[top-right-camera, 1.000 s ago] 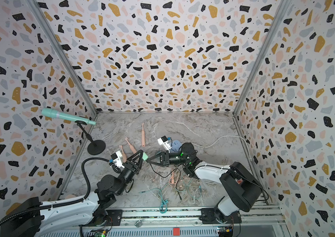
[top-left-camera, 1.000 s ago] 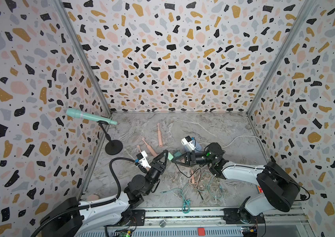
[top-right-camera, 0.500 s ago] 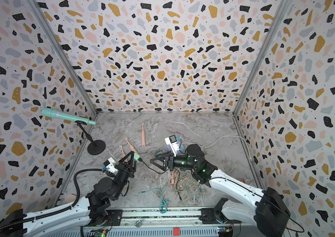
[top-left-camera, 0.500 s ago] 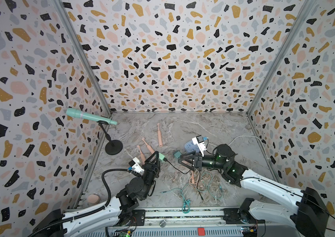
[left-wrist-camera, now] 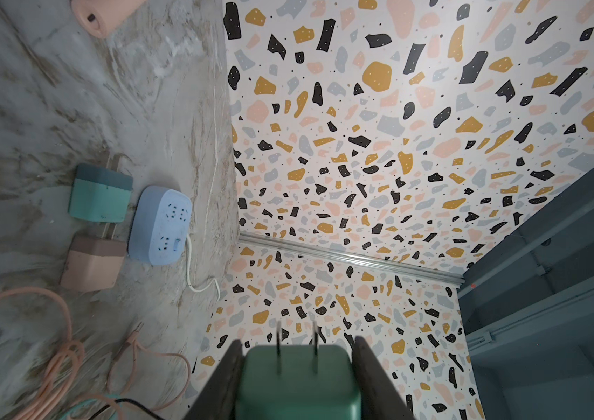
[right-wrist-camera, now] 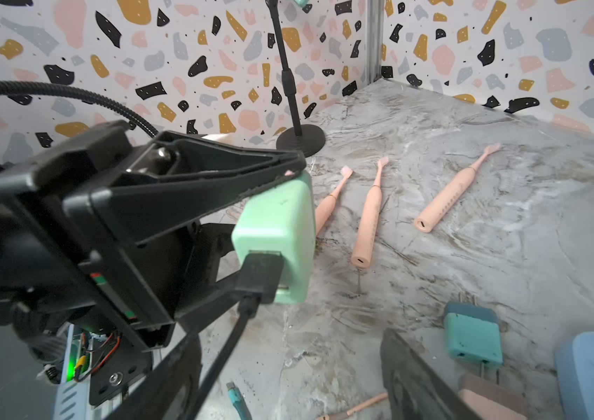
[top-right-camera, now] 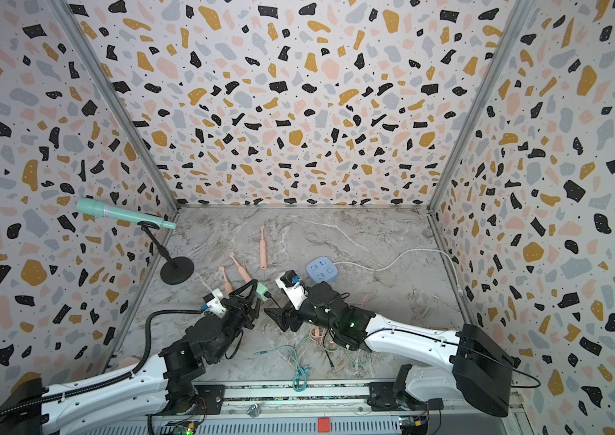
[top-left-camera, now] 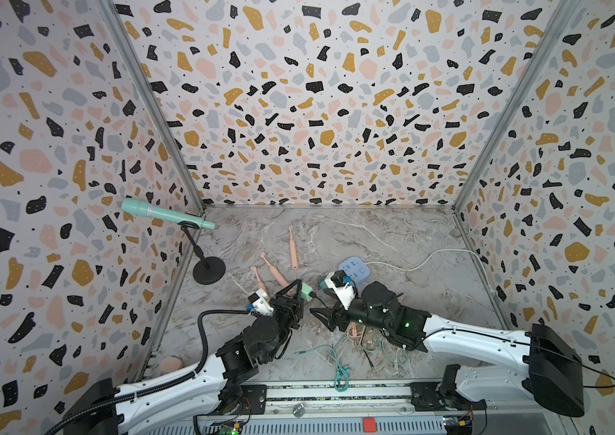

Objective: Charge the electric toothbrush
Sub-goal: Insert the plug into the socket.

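Between fingers (left-wrist-camera: 221, 381) of the left gripper (left-wrist-camera: 296, 354) sits a green charger (left-wrist-camera: 297, 389).

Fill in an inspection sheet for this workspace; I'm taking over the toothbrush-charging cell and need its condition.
Surface: marble tabletop, no spills seen.
Job's things: three pink toothbrushes lying flat; blue power strip, sockets empty.
Clutter: teal adapter and pink adapter beside the strip; microphone on a stand.
End effectors: left end effector shut on mint charger; right end effector open, empty.
Cables: black cable plugged into the charger; pink and teal cables tangled loose; white cord leaves the strip.
Surroundings: terrazzo walls on three sides.
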Available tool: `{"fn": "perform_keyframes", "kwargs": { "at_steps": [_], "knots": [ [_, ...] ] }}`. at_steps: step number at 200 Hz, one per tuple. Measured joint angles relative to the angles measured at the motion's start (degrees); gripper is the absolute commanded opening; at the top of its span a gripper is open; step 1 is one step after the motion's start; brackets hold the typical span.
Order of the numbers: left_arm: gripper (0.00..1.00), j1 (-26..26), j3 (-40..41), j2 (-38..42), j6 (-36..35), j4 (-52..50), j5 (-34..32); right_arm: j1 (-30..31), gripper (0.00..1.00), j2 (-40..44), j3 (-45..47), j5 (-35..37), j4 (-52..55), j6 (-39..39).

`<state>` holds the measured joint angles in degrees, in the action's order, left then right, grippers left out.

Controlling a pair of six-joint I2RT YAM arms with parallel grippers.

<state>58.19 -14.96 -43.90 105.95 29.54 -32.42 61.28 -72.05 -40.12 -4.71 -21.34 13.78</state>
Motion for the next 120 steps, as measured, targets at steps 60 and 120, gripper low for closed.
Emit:
{"fn": "perform_keyframes", "kwargs": {
  "at_steps": [60, 120],
  "knots": [
    [0.0, 0.0, 0.0, -2.29, 1.25, 0.63, 1.99, 1.46, 0.48, -1.95, -1.46, 3.54, -4.17, -1.92],
    [0.0, 0.0, 0.0, -2.56, 1.7, 2.45, 1.99, 1.6, 0.33, -4.96, -1.53, 5.05, -5.35, -2.27]
  ]
}}
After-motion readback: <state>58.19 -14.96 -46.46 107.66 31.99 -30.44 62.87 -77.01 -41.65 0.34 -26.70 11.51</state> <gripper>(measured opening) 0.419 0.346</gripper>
